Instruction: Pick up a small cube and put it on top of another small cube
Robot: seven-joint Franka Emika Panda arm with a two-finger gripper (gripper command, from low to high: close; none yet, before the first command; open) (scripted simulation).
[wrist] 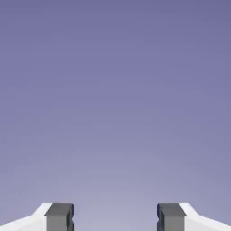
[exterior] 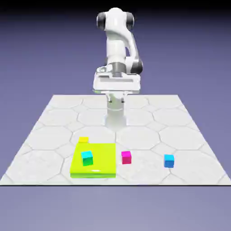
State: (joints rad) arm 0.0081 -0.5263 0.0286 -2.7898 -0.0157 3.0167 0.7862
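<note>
The blue cube (exterior: 168, 160) sits on the worktop (exterior: 58, 117) in the lower right of the exterior view, well apart from everything else. The teal cube (exterior: 87, 158), with green sides, stands on a flat yellow-green slab (exterior: 101, 155) in the lower left. A magenta cube (exterior: 126, 157) rests just beside the slab's right edge, between the two cubes. A small yellow cube (exterior: 83, 140) shows at the slab's upper left corner. The tool (wrist: 115, 217) hangs high above the worktop, near the upper middle of the frame, on the white arm (exterior: 118, 36). In the hand view its grey fingertips (wrist: 59, 216) stand wide apart with nothing between them, only plain backdrop beyond.
</note>
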